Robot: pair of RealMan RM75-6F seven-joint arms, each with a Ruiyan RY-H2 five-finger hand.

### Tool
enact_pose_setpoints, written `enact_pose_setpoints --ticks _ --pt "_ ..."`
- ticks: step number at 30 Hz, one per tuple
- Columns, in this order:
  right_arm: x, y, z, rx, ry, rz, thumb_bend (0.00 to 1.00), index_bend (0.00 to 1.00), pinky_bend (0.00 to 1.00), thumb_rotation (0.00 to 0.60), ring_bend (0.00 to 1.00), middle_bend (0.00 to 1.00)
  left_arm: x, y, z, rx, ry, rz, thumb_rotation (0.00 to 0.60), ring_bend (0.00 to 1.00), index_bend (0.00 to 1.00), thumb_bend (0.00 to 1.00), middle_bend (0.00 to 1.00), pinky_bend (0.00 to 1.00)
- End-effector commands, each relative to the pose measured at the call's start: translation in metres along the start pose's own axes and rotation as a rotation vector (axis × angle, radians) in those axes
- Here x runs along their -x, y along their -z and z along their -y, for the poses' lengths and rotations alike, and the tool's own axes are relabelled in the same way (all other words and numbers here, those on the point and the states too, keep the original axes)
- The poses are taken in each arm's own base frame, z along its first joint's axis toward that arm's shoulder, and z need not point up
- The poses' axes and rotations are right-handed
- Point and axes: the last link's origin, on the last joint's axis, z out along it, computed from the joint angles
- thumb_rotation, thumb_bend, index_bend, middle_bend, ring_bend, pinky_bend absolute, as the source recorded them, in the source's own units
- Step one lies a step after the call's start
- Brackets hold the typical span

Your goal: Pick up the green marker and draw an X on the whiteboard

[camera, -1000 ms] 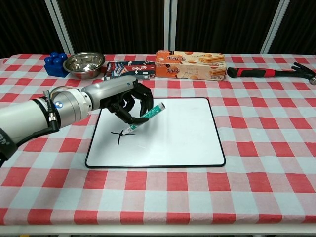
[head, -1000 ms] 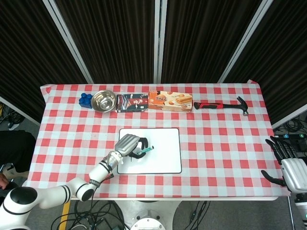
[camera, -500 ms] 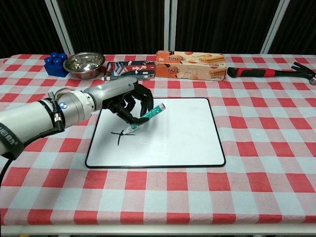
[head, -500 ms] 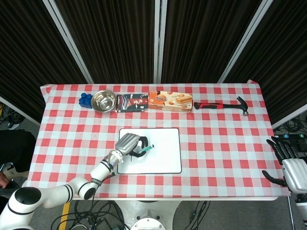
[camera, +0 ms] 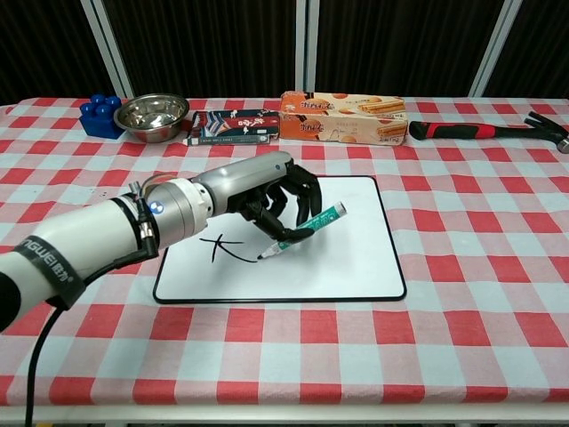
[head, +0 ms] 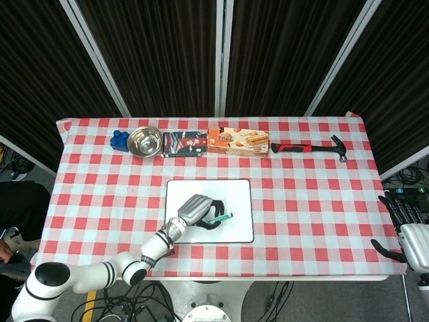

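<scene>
Green marker (camera: 303, 233) gripped in left hand (camera: 277, 195), tip on whiteboard (camera: 356, 253).

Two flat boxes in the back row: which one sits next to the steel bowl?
The dark box, printed red and white. Its left end is right beside the steel bowl; the orange biscuit box lies further right, toward the hammer.

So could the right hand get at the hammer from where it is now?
Probably yes: the right hand is open and empty off the table's right edge, and nothing lies between it and the hammer at the far right.
</scene>
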Motion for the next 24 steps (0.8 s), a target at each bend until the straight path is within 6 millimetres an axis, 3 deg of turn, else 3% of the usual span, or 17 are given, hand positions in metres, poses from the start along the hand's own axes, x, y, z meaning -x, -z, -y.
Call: enact_pose_setpoints --ticks 1,5,14,24 --pt "0.0 -0.001 0.0 -0.004 -0.001 0.001 0.12 0.0 0.0 0.6 0.0 0.0 -0.015 0.002 0.0 0.009 -0.014 -0.027 0.6 0.76 0.57 0.38 0.6 0.97" --pt "0.004 -0.003 0.002 -0.014 -0.007 0.01 0.12 0.0 0.0 0.6 0.0 0.0 -0.026 0.011 0.014 -0.019 -0.055 -0.025 0.6 0.76 0.57 0.38 0.6 0.97" --pt "0.005 -0.004 0.004 -0.019 -0.006 0.012 0.12 0.0 0.0 0.6 0.0 0.0 -0.025 0.018 0.034 -0.085 -0.05 -0.023 0.6 0.76 0.57 0.38 0.6 0.97" --pt "0.005 -0.004 0.004 -0.016 -0.003 0.013 0.12 0.0 0.0 0.6 0.0 0.0 -0.024 0.016 0.036 -0.089 -0.043 -0.024 0.6 0.76 0.57 0.38 0.6 0.97"
